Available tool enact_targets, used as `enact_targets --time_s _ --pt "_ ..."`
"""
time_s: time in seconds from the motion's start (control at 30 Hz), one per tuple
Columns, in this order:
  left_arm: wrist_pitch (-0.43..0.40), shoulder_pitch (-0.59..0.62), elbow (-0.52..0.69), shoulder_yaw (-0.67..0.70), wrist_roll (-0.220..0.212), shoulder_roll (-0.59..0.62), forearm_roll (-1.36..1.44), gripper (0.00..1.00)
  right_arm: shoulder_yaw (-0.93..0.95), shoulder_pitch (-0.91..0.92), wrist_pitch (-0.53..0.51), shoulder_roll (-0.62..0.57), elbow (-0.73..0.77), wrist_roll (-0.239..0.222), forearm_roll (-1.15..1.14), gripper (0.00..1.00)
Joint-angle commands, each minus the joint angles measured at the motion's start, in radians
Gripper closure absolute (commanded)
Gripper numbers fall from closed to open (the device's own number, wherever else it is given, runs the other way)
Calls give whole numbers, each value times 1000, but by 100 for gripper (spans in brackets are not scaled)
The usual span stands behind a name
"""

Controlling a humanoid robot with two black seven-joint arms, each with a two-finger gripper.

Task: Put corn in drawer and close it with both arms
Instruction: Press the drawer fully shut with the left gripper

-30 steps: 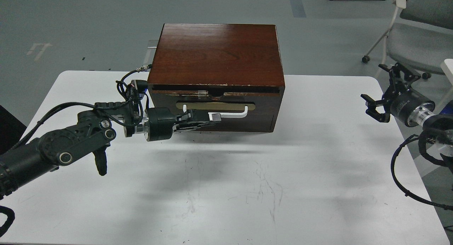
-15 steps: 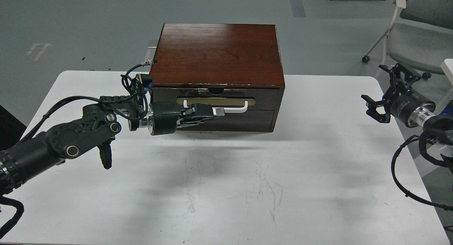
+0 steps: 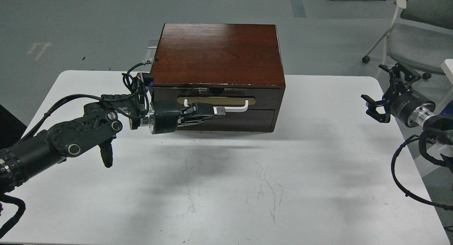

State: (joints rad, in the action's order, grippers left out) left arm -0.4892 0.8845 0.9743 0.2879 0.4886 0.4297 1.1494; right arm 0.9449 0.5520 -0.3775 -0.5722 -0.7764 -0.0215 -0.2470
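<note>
The drawer (image 3: 262, 96) sits pushed into the dark reddish-brown cabinet shell (image 3: 217, 53), its dark front flush with the shell. Its white bar handle (image 3: 233, 108) lies on a tan plate. My left gripper (image 3: 212, 112) reaches in from the left and is shut on the left half of the handle. My right gripper (image 3: 377, 105) hovers open and empty over the table's right edge, well apart from the cabinet. The corn is out of view; the drawer's inside is hidden.
The cabinet stands at the back middle of a white table (image 3: 230, 188) with scuff marks. A grey chair (image 3: 414, 32) stands on the floor behind the right edge. Black cables hang from both arms.
My left gripper has moved away from me with the handle, pushing the drawer from partly open to flush with the shell. The right arm has not moved.
</note>
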Motion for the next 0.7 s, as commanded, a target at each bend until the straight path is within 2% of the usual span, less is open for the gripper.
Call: enact_targets --time_s 0.0,0.3,0.47,0.57,0.63,0.67 --pt "0 8 -3 0 0 0 1 60 0 2 0 0 -1 0 0 0" --pt "0 4 4 -10 0 -5 6 59 0 -1 -1 -2 -1 0 0 0" --pt "0 -2 47 -9 0 20 0 58 0 -1 0 -2 -1 0 0 0" --pt "0 -19 154 -7 0 92 0 56 0 -1 0 -2 -1 -2 0 0" --pt "0 -41 295 -6 0 165 0 55 0 -1 -1 -3 -1 0 0 0" --pt "0 -41 296 -6 0 165 0 55 0 -1 -1 -3 -1 0 0 0"
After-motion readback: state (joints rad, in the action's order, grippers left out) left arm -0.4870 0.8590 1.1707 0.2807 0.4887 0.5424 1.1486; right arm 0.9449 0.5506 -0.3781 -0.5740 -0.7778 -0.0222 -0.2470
